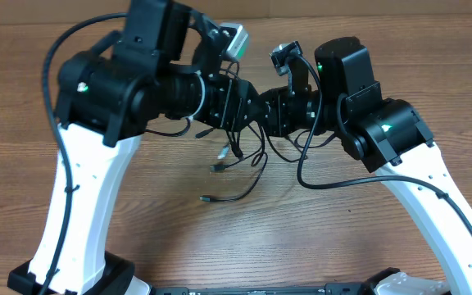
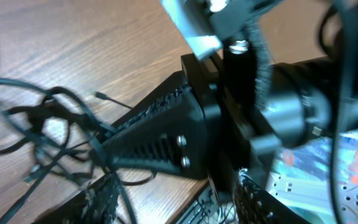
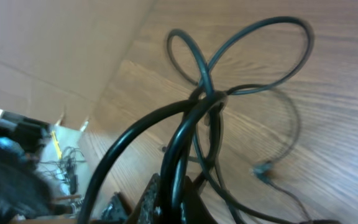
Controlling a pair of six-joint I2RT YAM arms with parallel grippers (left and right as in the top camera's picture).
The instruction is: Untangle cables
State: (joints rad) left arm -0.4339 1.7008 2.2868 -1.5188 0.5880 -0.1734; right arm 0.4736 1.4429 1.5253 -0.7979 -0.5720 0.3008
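- Black thin cables (image 1: 238, 160) hang in a tangle between the two wrists, over mid-table. One loose end (image 1: 207, 198) dangles in the air just below the bunch.
- right gripper (image 3: 169, 202): closed tight. Several strands rise out of its jaws to a knot (image 3: 207, 94), so I judge it clamped on the cables.
- left gripper (image 2: 173, 208): fingers (image 2: 104, 198) stand apart, about half spread, nothing visibly pinched. The tangle sits off to one side in its view, not between the pads.
- Step, as I judge it: right anchors, left goes in for one strand.
- To do it well: pick a strand clear of the knot, close on that one only, then draw it slowly sideways away from the right wrist. A hard pull would likely cinch the crossing.
- Risk: wrists sit nearly touching, so there is little room, and the thicker arm wires nearby are easy to grab by mistake.
- Cords: smooth, rubbery, slightly glossy, round, limp. Two open loops (image 3: 260, 56) fan out past the knot.
- plug (image 3: 263, 169): small, hard, blocky.
- table (image 1: 383, 49): brown wood grain, matte, flat.
- Finger pads: black, knurled.
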